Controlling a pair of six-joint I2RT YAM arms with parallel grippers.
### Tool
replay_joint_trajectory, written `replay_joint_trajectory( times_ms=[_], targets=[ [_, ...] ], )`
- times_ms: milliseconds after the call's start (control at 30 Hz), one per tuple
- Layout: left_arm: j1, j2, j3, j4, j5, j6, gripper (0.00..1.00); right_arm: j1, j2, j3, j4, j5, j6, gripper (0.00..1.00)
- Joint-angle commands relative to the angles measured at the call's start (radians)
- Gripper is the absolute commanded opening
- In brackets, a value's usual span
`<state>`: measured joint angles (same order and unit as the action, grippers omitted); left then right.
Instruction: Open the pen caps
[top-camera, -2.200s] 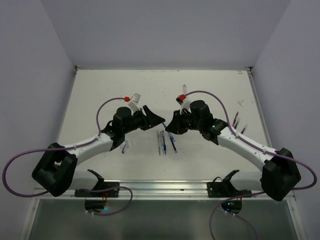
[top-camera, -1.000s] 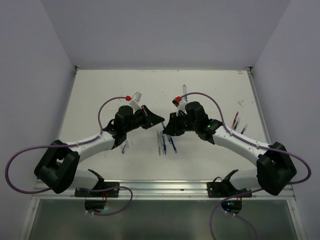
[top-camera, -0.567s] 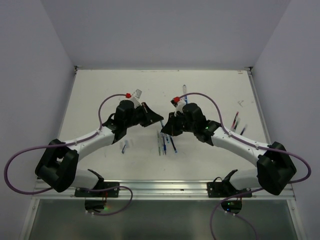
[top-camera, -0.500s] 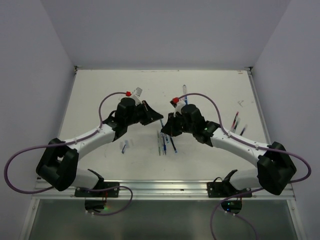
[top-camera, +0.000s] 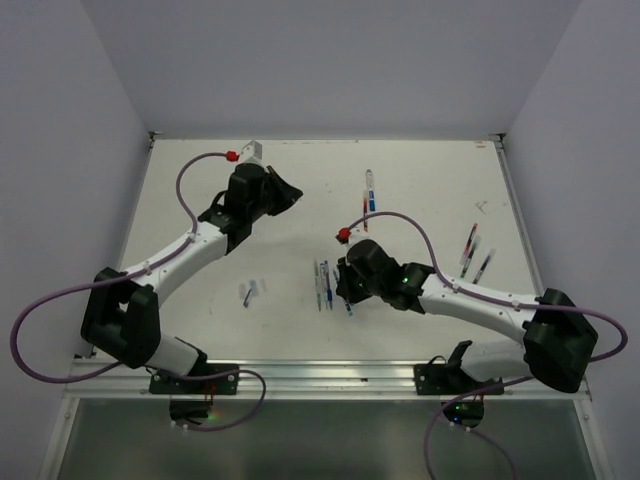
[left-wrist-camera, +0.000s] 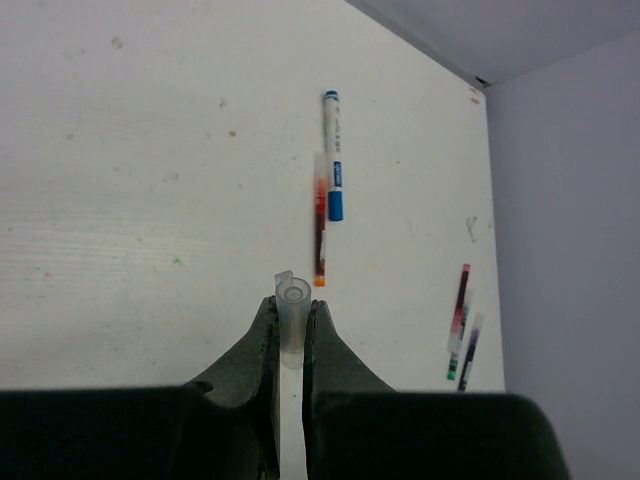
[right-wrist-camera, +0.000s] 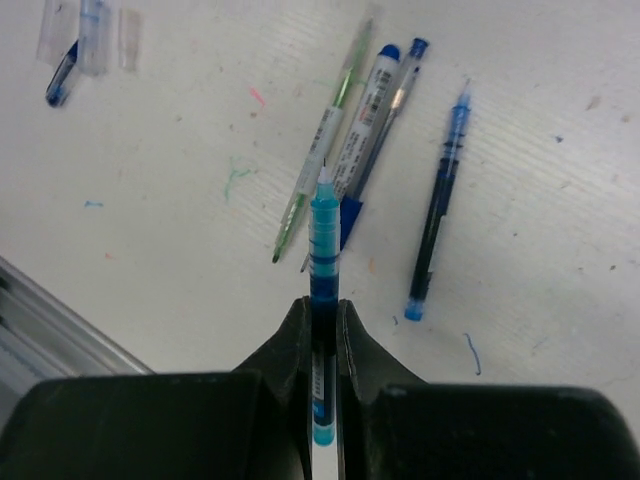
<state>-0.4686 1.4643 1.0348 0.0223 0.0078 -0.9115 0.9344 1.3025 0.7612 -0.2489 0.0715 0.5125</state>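
Observation:
My left gripper (left-wrist-camera: 291, 305) is shut on a clear, tube-shaped pen cap (left-wrist-camera: 292, 322) and holds it above the table's far left part, open end facing away. From above, the left gripper (top-camera: 290, 192) is far from the right one. The right gripper (right-wrist-camera: 321, 305) is shut on a blue pen (right-wrist-camera: 323, 250) whose bare tip points away, just over a loose group of pens (right-wrist-camera: 368, 115). In the top view the right gripper (top-camera: 341, 285) sits low at mid-table beside those pens (top-camera: 322, 285).
A white-and-blue pen (left-wrist-camera: 334, 160) and a red pen (left-wrist-camera: 319, 228) lie ahead of the left gripper. Three more pens (top-camera: 476, 252) lie at the right. Loose clear caps (top-camera: 248, 292) rest at mid-left. Purple cables loop from both wrists.
The arms have pulled apart. My left gripper swung to the far left with the clear cap. My right gripper drew back toward the near side with the uncapped blue pen.

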Motion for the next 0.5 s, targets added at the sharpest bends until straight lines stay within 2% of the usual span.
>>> replay_joint_trajectory(
  times_ms=[0,267,467],
  targets=[
    [0.008,-0.079,-0.013,-0.108,-0.107,0.133,0.0,-0.015,-0.043,0.026,-0.064,0.119,-0.006,0.0],
    [0.008,-0.278,-0.185,-0.292,-0.296,0.206,0.0,-0.167,0.067,0.056,-0.096,0.082,-0.08,0.0],
    [0.008,-0.36,-0.269,-0.475,-0.413,0.194,0.0,-0.186,0.173,0.087,-0.041,0.07,-0.1,0.0]
  ],
)
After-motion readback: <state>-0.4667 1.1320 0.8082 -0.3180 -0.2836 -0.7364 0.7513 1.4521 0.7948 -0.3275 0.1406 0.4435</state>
